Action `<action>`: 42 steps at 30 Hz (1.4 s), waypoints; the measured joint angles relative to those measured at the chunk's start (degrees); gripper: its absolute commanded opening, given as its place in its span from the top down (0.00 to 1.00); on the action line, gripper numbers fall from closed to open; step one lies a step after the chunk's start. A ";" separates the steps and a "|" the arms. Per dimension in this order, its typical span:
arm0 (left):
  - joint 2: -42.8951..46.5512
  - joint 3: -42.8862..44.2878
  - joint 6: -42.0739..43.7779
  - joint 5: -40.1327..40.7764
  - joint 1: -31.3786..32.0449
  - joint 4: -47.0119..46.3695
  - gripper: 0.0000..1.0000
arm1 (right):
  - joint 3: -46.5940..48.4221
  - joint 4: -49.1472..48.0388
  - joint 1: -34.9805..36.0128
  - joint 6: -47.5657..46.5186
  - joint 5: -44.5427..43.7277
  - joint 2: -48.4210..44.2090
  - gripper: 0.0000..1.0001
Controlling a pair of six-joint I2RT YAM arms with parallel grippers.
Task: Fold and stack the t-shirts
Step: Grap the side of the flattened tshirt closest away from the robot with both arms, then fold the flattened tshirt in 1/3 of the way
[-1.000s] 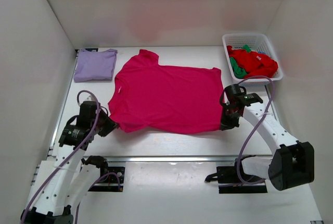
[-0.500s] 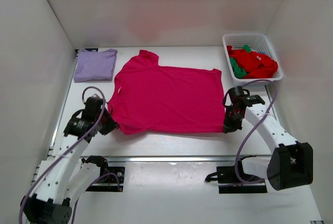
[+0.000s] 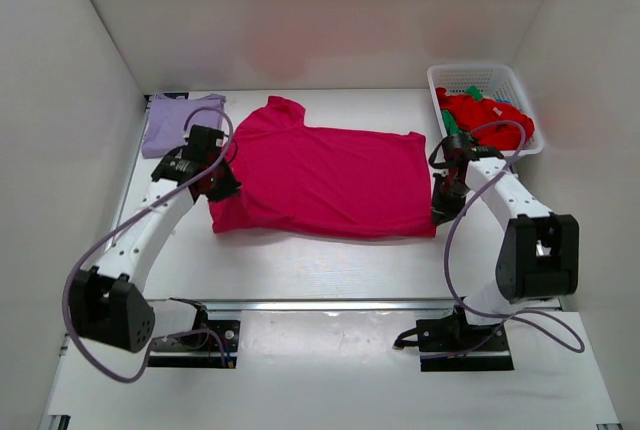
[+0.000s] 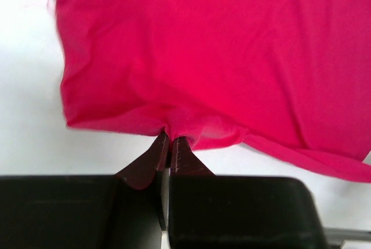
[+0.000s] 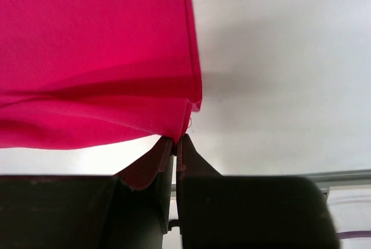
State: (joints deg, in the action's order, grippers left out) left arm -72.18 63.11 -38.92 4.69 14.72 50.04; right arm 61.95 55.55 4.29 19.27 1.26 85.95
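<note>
Arms reaching forward | both jaws pinching magenta t-shirt (image 3: 320, 180) near-edge corners

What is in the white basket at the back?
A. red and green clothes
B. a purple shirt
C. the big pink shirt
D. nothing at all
A: the white basket holds a heap of red and green clothes; the purple shirt and the pink shirt lie on the table.
</note>
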 measured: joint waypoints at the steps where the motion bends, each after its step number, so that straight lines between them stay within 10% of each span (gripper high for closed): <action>1: -1.62 1.57 0.44 0.20 -0.02 -0.44 1.00 | 1.31 0.04 0.00 -0.28 -0.02 1.49 1.00; 42: -29.57 21.27 6.82 -0.35 -5.99 -7.15 1.00 | 19.10 -3.48 -1.01 -4.66 0.02 22.18 1.00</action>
State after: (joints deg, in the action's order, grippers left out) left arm -101.75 84.38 -32.10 4.34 8.73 42.89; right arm 81.06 52.07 3.29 14.61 1.28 108.14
